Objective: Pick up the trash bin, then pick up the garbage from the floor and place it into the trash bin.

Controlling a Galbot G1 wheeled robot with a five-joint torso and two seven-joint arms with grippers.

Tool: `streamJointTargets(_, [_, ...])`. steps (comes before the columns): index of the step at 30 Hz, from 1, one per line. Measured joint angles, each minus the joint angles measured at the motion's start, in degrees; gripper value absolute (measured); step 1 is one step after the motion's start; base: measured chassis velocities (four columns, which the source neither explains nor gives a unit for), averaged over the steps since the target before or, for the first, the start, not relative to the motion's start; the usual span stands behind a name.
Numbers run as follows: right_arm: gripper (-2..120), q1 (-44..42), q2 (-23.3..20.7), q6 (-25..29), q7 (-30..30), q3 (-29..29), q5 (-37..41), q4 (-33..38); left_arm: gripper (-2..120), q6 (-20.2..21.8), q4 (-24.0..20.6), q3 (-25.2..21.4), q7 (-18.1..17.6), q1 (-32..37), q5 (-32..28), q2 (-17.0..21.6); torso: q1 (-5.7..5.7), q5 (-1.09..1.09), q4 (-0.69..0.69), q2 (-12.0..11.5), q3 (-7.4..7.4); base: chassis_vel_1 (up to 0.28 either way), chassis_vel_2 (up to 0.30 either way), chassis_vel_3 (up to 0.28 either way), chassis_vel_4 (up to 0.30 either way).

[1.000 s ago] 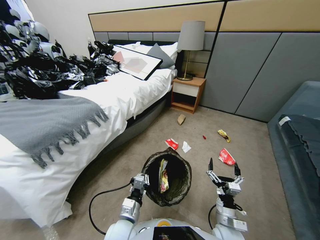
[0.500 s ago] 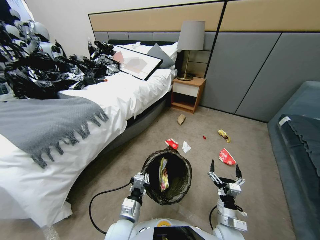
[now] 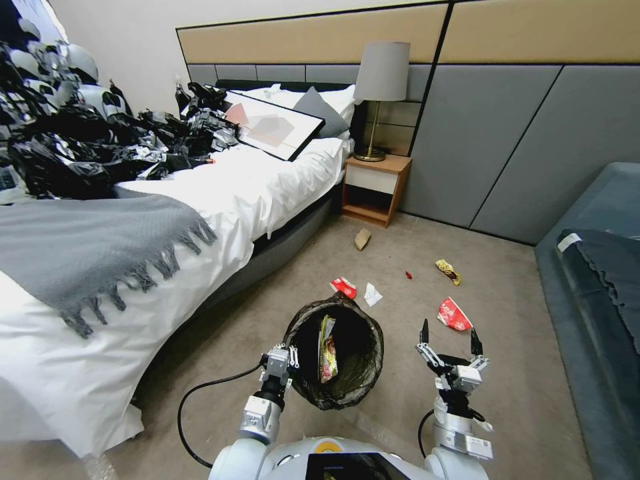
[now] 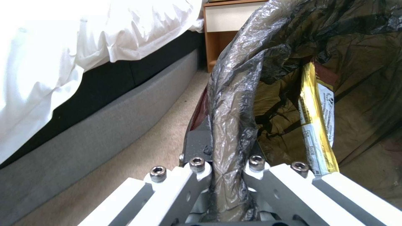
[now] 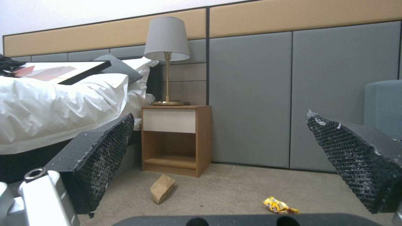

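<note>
Risk of tipping the trash bin [image 3: 337, 353], raised off the carpet and pinched only at its bag-lined rim by the left gripper [image 3: 285, 363], while reaching with the spread right gripper [image 3: 449, 339] toward the red wrapper [image 3: 454, 314].

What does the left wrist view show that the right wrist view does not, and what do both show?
Left wrist only: the left end effector clamped on the black-lined rim of the small round trash bin, with a yellow snack wrapper inside.
Right wrist only: the open right end effector, a grey-shaded lamp, brown crumpled paper, a yellow wrapper on the carpet.
Both: white bedding, wooden nightstand.
</note>
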Motion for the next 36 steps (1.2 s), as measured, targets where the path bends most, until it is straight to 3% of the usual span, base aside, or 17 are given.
streamJointTargets(36, [100, 0.6, 0.2, -0.3, 0.0, 0.7, 0.2, -1.0, 1, -0.5, 0.2, 0.1, 0.2, 0.0, 0.1, -0.2, 0.0, 0.0, 0.0, 0.0, 0.0, -0.086, 0.09, 0.089, -0.084])
